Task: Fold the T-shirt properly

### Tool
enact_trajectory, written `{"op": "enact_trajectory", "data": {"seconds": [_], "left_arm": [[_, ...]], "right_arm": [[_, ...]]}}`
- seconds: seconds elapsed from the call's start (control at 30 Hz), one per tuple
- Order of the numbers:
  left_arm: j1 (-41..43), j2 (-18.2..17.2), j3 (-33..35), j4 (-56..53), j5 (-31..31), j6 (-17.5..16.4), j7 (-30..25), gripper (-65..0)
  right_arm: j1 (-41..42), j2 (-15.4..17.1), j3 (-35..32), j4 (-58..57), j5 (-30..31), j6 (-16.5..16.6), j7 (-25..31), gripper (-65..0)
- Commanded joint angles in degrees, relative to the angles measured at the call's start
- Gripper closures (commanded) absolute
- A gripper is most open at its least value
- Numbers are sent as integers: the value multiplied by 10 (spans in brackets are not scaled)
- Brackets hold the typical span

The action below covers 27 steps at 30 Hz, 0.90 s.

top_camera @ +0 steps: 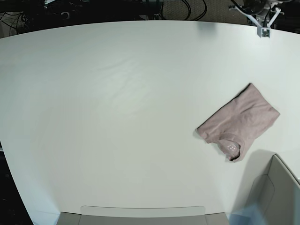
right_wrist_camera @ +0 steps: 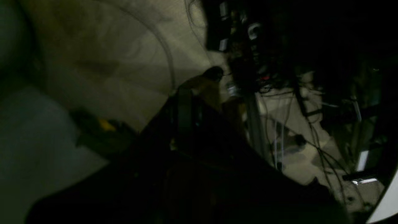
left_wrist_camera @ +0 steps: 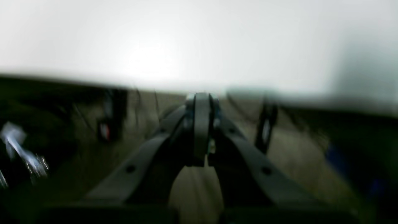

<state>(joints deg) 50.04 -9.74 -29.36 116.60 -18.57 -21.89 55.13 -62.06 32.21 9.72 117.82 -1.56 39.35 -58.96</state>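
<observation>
Dark matte L gripper (left_wrist_camera: 202, 124) fingers pressed together, R gripper (right_wrist_camera: 186, 118) likewise, nothing pinched; soft mauve T-shirt (top_camera: 239, 124), folded to creased rectangle, lies well apart on smooth white table (top_camera: 117, 117).

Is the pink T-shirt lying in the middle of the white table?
No, the folded T-shirt lies well off to the right side of the white table in the base view, near a pale box corner.
</observation>
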Motion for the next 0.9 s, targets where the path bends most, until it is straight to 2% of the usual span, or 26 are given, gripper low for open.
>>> {"op": "enact_trajectory", "data": {"seconds": [0.0,0.17,0.33,0.5,0.67,0.77,0.87], "left_arm": [[20,-2,-4,6,-1,4,-8,0],[39,-1,4,-82,-1,4,-11,0],[-4,-22,98,-309,19,9,-106,0],[-95,-24,189,-521,74,10,-177,0],[-188,-13,206,-681,84,10,-229,0],[-241,-15,206,-782,84,10,-292,0],[-282,-16,206,-860,84,10,-355,0]], "right_arm": [[-8,13,-8,6,4,6,1,0],[4,56,-66,-23,3,6,1,0],[105,75,-176,-144,-31,6,5,0],[201,77,-330,-308,-104,6,102,0],[313,68,-492,-463,-121,-93,143,0],[388,45,-573,-559,-121,-157,165,0],[460,12,-641,-671,-121,-219,214,0]]}}
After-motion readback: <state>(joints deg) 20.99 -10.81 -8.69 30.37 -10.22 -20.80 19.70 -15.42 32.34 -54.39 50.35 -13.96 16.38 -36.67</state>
